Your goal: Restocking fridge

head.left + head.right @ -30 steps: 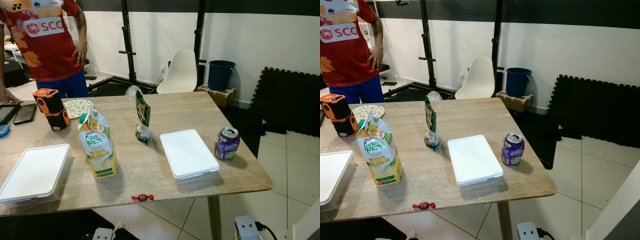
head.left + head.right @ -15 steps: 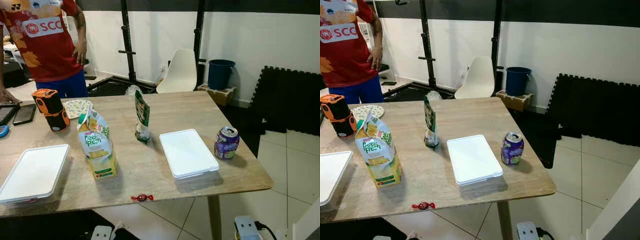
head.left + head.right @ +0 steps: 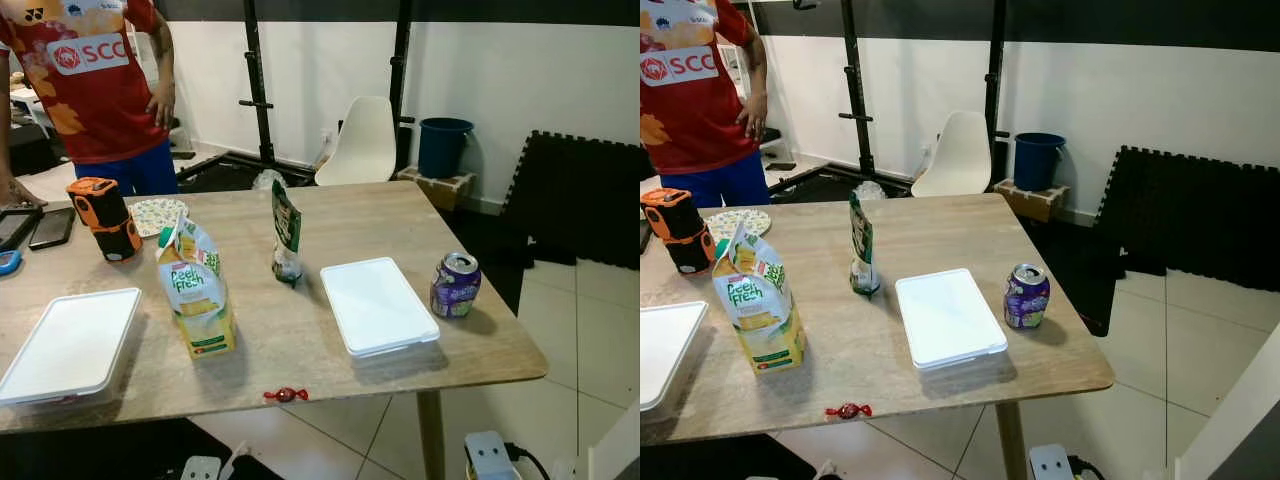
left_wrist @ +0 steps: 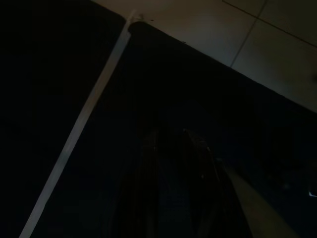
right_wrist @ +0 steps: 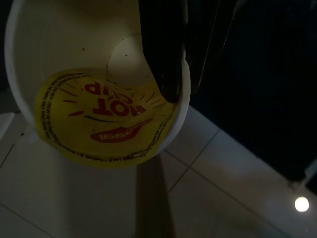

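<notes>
On the wooden table (image 3: 330, 215) stand a yellow Peel Fresh juice carton (image 3: 196, 295), an upright green snack bag (image 3: 285, 233) and a purple drink can (image 3: 454, 285). A white lidded container (image 3: 377, 305) lies between bag and can, and another (image 3: 70, 342) lies at the left edge. In the right wrist view my right gripper (image 5: 184, 89) pinches the rim of a white cup (image 5: 89, 99) with a yellow "HOT CUP" label, held over pale floor tiles. My left gripper (image 4: 172, 134) hangs idle in deep shade over a dark mat.
A person in a red shirt (image 3: 95, 80) stands at the table's far left corner. An orange-black device (image 3: 103, 217), a patterned plate (image 3: 155, 215) and phones (image 3: 50, 227) lie there. A red candy (image 3: 285, 395) sits at the near edge. Behind are a white chair (image 3: 365, 142) and a blue bin (image 3: 443, 147).
The head view has shifted very slightly. Nothing on the table has moved.
</notes>
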